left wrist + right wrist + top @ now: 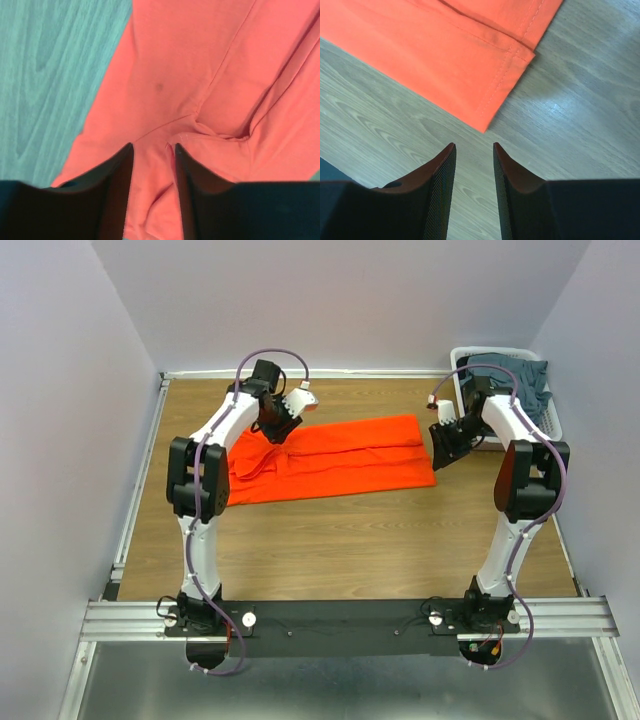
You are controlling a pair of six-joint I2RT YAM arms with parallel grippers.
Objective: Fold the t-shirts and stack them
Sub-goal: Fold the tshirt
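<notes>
On the left side of the table, the left arm rises from its base, bends sharply at the elbow and reaches forward and inward. Its wrist tips down over the left end of the orange shirt. The left hand points down at the cloth. Its two dark fingers stand apart, released, and orange fabric fills the gap between them. Just beyond the fingertips, several creases meet in a small pucker along a seam. Bare wood shows to the left of the shirt's edge.

The shirt lies across the middle of the table as a long band, with creases running along its length. Its left end is rumpled and its right end is square.

The right arm stands taller, elbow high, and its forearm slopes down and inward toward the shirt's right edge. The right hand hangs over bare wood just short of the shirt's hemmed corner. Its fingers are parted and nothing lies between them.

Behind this arm, in the far right corner, a white basket holds a heap of dark shirts.
</notes>
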